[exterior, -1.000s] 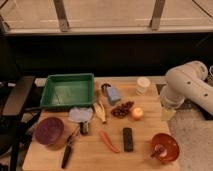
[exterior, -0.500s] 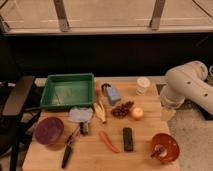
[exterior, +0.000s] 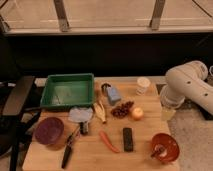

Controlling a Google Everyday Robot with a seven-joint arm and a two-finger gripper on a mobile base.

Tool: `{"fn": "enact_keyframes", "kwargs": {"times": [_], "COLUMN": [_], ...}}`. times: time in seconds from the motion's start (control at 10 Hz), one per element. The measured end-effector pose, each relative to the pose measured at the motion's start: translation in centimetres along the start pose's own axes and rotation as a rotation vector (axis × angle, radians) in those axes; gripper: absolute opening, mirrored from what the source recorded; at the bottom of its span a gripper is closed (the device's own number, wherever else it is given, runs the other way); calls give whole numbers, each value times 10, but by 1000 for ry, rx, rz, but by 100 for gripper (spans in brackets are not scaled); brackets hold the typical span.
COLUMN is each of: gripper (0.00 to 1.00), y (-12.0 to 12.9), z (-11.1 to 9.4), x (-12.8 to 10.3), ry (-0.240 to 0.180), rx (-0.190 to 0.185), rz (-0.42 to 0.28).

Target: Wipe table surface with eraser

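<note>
The eraser (exterior: 128,139), a small flat black block, lies on the light tan wooden table surface (exterior: 95,159) near the front, just right of an orange carrot (exterior: 108,142). My white arm (exterior: 187,85) bends in from the right. My gripper (exterior: 169,112) hangs at the arm's lower end by the table's right edge, well to the right of and behind the eraser, mostly hidden by the arm. It holds nothing that I can see.
A green tray (exterior: 67,91) stands back left. Also on the table are a purple bowl (exterior: 49,131), black-handled pliers (exterior: 68,151), a light blue block (exterior: 113,94), a banana (exterior: 101,111), grapes (exterior: 122,109), an orange fruit (exterior: 136,113), a white cup (exterior: 143,85) and a red bowl (exterior: 165,147). A dark chair (exterior: 17,100) stands at the left.
</note>
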Motion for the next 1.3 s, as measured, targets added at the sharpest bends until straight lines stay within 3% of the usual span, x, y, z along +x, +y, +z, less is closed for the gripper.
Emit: {"fn": "enact_keyframes", "kwargs": {"times": [0.2,0.4,0.5,0.7,0.8,1.0,1.3], "gripper": [65,65,65,65,65,65,65], "y": [-2,4,11,32,45,60,79], "z": [8,21,27,37,42,51,63], "x": [-23,-54,-79,-111,-121,-126,-131], "ry": [-48,-99,-129,-168,-185,-198,-188], "rx": [-47,-95,-114,-109,-98,-95,-88], "rz": [30,14,-40,-249,-394,-542,-565]}}
